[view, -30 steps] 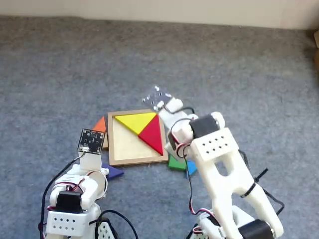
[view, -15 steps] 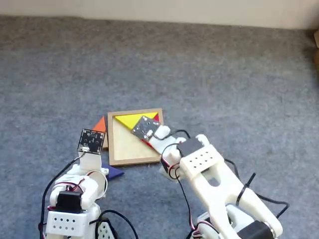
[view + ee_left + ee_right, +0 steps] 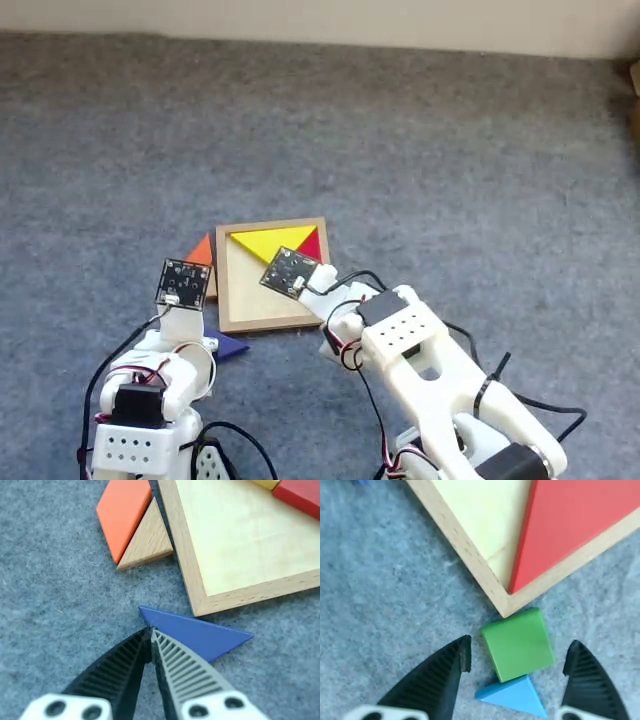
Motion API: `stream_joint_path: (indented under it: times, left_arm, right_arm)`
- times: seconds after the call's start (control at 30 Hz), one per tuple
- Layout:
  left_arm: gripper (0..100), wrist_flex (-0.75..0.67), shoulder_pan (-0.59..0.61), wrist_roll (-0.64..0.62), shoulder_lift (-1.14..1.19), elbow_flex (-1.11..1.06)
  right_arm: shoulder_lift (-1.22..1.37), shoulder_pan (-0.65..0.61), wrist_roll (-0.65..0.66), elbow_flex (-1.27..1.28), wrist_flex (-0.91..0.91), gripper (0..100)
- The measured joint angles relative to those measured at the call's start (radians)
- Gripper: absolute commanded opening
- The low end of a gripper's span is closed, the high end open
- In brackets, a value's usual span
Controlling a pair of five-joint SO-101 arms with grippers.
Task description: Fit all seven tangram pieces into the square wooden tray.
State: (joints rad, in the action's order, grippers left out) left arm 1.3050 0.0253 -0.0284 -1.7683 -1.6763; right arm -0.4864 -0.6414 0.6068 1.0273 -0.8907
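Grey felt table [image 3: 450, 150]. My right tool [image 3: 518, 649] hangs wide open with the green square [image 3: 517, 641] between its jaws, just off the tray [image 3: 470, 550] corner. The square looks light, rigid and smooth, so I'd pinch its 2 flat sides. My left tool [image 3: 151, 636] is closed, tip at the blue triangle [image 3: 200, 632].

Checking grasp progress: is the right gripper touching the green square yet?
Apart. The right wrist view shows carpet on both sides between the green square and the open right gripper.
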Motion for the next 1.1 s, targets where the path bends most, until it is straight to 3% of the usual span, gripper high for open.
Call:
stream_joint_path:
  times: [0.2, 0.53, 0.83, 1.1]
  left_arm:
    - [1, 0.0, 0.0, 0.0, 0.0, 0.0]
    - [1, 0.0, 0.0, 0.0, 0.0, 0.0]
    - [1, 0.0, 0.0, 0.0, 0.0, 0.0]
    - [1, 0.0, 0.0, 0.0, 0.0, 0.0]
  right_arm:
    - [0.017, 0.0, 0.014, 0.0, 0.0, 28.9]
    - [0.265, 0.041, 0.069, -0.089, -0.002, 28.8]
    - [0.356, 0.072, 0.066, -0.15, 0.002, 1.9]
    - [0.279, 0.097, 0.064, -0.141, 0.012, 0.5]
